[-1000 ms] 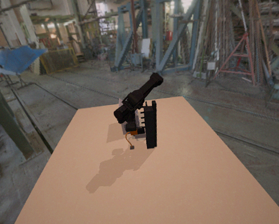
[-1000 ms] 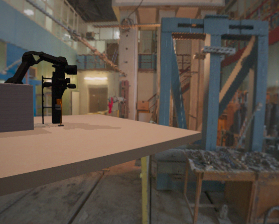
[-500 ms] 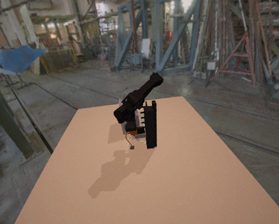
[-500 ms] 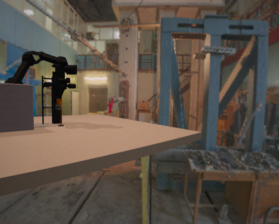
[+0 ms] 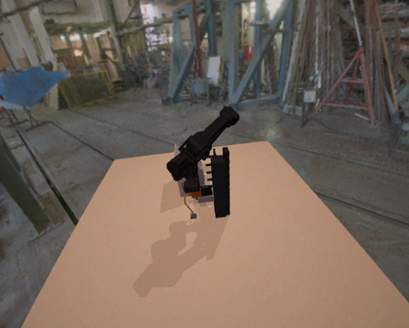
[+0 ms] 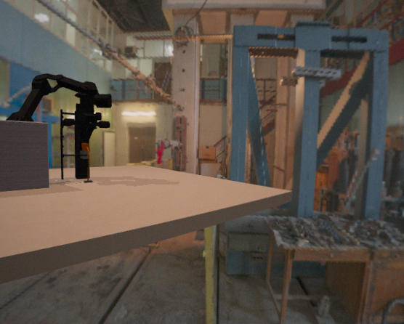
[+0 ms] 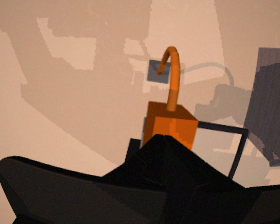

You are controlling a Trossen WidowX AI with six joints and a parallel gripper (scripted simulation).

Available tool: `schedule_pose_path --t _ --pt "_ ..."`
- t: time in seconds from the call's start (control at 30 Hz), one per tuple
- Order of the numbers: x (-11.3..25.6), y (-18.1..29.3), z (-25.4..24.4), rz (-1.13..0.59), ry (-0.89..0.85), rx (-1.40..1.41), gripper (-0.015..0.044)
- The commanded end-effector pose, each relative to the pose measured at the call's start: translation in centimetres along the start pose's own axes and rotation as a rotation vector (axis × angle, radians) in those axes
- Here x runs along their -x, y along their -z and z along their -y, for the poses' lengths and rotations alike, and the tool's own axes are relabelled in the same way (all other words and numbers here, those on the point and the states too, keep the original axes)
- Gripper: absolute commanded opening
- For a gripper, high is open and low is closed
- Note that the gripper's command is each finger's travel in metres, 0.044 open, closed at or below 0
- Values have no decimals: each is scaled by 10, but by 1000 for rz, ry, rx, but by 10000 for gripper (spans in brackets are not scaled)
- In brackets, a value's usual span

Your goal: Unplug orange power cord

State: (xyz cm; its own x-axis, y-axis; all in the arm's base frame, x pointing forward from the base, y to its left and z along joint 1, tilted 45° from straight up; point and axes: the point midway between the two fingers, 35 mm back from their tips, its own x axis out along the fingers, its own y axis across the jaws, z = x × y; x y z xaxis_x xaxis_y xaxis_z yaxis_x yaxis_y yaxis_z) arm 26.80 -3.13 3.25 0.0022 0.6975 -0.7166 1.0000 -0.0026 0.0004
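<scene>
The orange plug is at the side of the upright black power strip. How far it is seated in the strip cannot be told. Its orange cord arches away and runs down to a small grey block on the table. My gripper is shut with nothing between its fingers. In the wrist view the fingertips meet just in front of the plug and cover its near end. Whether they touch it cannot be told.
A thin black frame stands beside the strip. A large grey box is under the arm's base. The tan table carries everything, and the arm's shadow falls across it.
</scene>
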Motion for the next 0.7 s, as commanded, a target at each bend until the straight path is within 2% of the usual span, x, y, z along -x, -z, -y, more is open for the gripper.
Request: schedule_pose_path --t 0.0,0.67 --pt "-1 1 1 -3 6 0 0" --pt "0 0 0 0 0 0 0"
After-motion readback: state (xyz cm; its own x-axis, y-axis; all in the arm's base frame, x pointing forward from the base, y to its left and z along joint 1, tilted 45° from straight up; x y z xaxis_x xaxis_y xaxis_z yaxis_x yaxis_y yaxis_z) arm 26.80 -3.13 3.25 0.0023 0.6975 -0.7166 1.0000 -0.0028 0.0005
